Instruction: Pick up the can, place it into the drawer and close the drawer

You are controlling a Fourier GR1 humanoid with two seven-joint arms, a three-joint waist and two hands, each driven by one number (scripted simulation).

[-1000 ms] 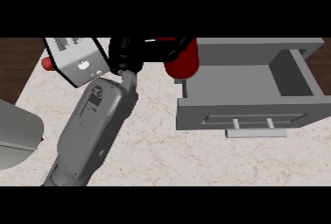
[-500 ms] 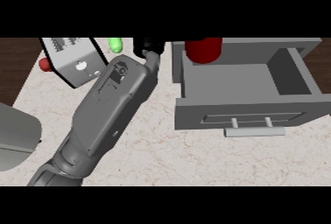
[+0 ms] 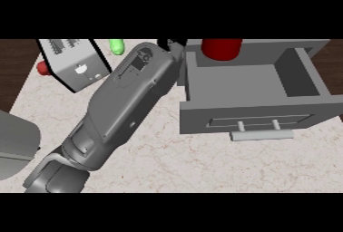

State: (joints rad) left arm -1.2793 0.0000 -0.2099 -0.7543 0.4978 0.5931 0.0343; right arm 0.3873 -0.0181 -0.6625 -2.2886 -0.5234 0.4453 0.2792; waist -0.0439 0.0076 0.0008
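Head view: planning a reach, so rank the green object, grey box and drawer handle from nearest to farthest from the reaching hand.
1. green object, just left of the hand
2. grey box, farther left
3. drawer handle, down at the right

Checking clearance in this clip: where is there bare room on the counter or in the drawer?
The drawer floor is bare in front of the can, which sits at its back edge. The counter is free in front of the drawer and right of the forearm. It is crowded at the back left, between the grey box and the forearm.
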